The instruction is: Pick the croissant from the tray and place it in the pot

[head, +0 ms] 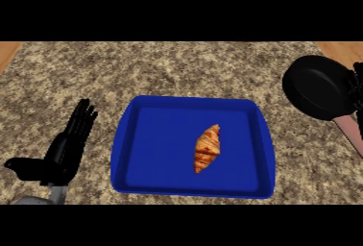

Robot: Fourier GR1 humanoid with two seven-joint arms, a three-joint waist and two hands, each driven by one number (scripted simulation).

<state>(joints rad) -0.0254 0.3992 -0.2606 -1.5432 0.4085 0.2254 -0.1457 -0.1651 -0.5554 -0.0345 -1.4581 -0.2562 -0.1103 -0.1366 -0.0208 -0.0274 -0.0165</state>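
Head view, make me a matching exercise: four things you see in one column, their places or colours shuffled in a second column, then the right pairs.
1. croissant
2. tray
3. pot
4. left hand

A. black, at the right edge
B. blue, mid-counter
C. open, left of the tray
D. golden brown, lying in the tray

Pairs: 1-D, 2-B, 3-A, 4-C

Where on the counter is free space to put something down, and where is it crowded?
Bare counter lies beyond the blue tray, to the pot's left. A narrower strip runs between the tray and the pink handle. It is tight between the tray and the open left hand. The croissant occupies the tray's middle.
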